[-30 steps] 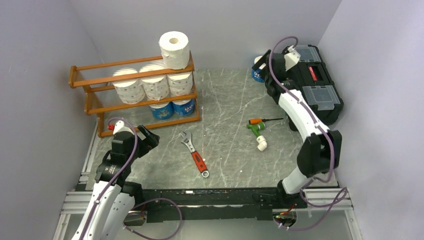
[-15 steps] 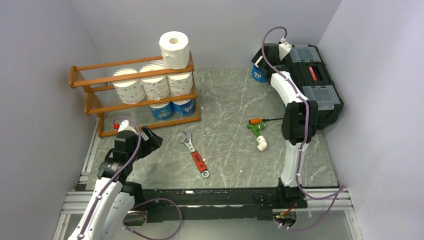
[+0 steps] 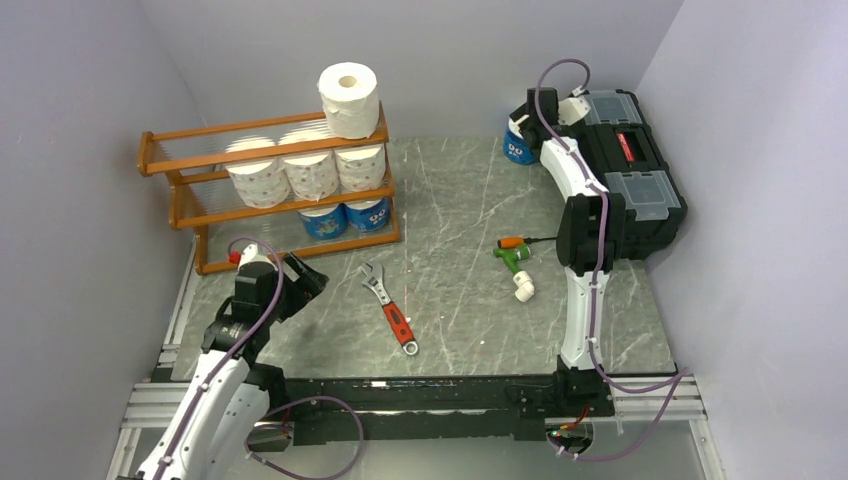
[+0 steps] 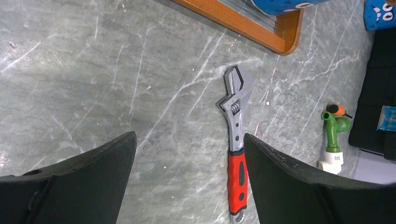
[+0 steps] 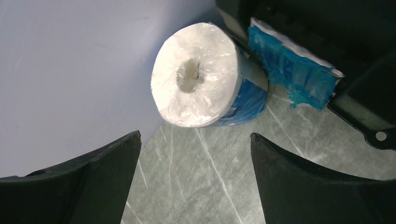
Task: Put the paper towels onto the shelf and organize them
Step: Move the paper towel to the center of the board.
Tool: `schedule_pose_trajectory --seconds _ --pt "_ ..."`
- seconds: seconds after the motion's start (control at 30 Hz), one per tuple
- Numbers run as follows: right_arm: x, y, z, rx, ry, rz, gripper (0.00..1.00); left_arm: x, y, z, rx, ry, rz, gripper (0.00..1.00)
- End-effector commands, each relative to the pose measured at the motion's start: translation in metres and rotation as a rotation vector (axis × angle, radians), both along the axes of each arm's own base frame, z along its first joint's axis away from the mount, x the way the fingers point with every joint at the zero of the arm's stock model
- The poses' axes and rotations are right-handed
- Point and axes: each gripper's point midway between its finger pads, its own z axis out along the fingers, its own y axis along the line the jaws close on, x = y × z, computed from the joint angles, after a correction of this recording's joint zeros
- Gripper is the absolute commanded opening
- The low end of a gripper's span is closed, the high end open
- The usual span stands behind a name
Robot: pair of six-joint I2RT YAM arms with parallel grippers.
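Overhead, we saw the right gripper (image 3: 524,112) poised above the one loose roll (image 3: 516,148), a blue-wrapped one standing in the far corner between the back wall and a black toolbox (image 3: 630,170). The shelf (image 3: 300,251) at the far left held six rolls: one white on top, three printed in the middle and two blue at the bottom. The left gripper (image 3: 303,277) hung near the shelf's foot.

From the left wrist, the left gripper (image 4: 189,140) stood wide apart and empty over the table, a red-handled wrench (image 4: 236,140) beyond it.

From the right wrist, the right gripper (image 5: 194,140) was also spread and empty, the roll (image 5: 201,93) just ahead. We judged a good grasp would straddle its sides, clear of wall and toolbox, and squeeze gently so the soft paper kept its shape.

Compared with a second before, the right arm had straightened and reached farther over the roll. The left arm had barely shifted.
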Motion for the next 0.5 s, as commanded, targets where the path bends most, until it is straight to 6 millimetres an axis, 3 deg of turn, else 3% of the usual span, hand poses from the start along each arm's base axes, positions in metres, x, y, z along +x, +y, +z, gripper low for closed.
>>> schedule_pose_trajectory --seconds 0.0,0.17,0.47 --pt "0.001 -0.016 -0.005 0.148 -0.024 -0.137 0.89 0.007 -0.008 0.002 -0.055 -0.012 0.003 0.9" --pt "0.004 -0.021 -0.025 0.261 -0.01 -0.203 0.87 0.01 -0.011 -0.004 -0.071 0.0 0.003 0.89" --pt "0.022 -0.024 -0.035 0.294 -0.027 -0.235 0.86 0.012 -0.012 -0.009 -0.065 0.009 0.0 0.89"
